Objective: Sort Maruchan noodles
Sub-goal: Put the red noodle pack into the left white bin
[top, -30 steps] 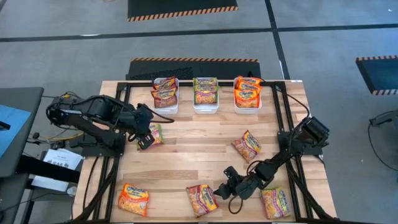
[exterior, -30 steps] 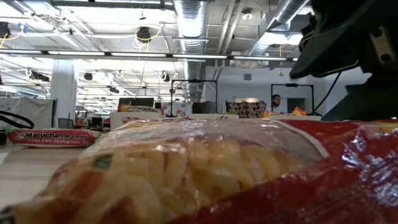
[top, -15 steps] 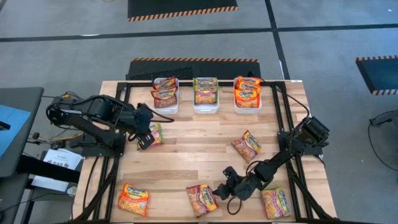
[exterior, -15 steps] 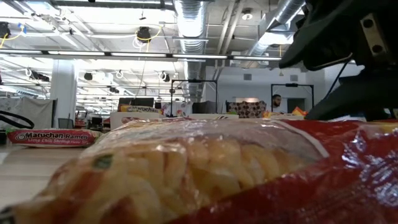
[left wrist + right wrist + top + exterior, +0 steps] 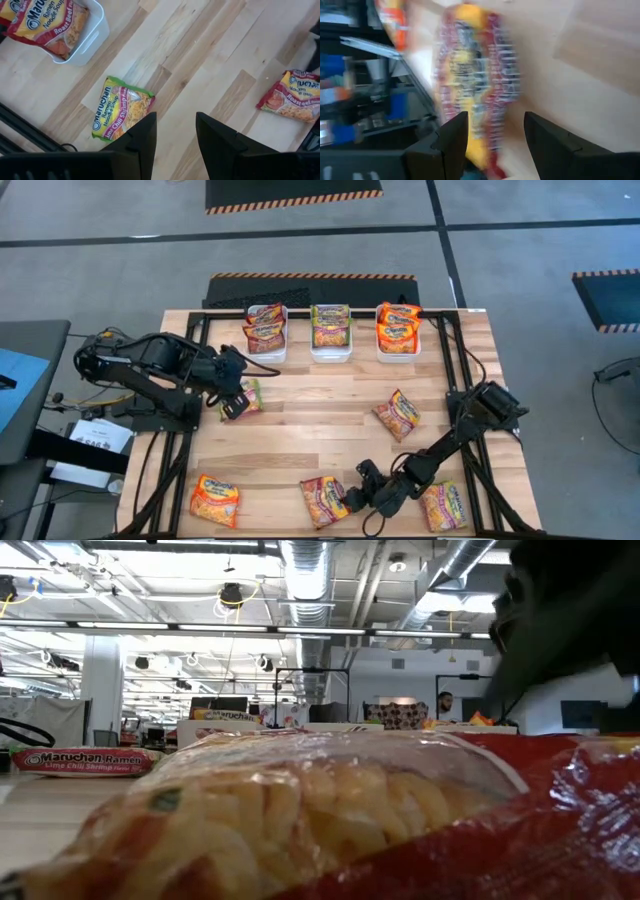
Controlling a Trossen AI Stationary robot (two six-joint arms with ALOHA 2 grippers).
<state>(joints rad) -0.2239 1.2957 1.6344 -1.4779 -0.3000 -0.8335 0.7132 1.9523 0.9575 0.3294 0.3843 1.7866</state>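
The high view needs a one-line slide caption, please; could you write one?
Right gripper open beside a red noodle packet; left gripper open over a green packet.

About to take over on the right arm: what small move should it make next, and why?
Probably ease the open right gripper forward and down onto the red-edged noodle packet at the table's near edge. Its fingers already frame that packet but haven't closed. The left gripper waits by the green-edged packet.

three white bins (image 5: 330,352), five loose noodle packets (image 5: 397,414), two arms (image 5: 150,370)
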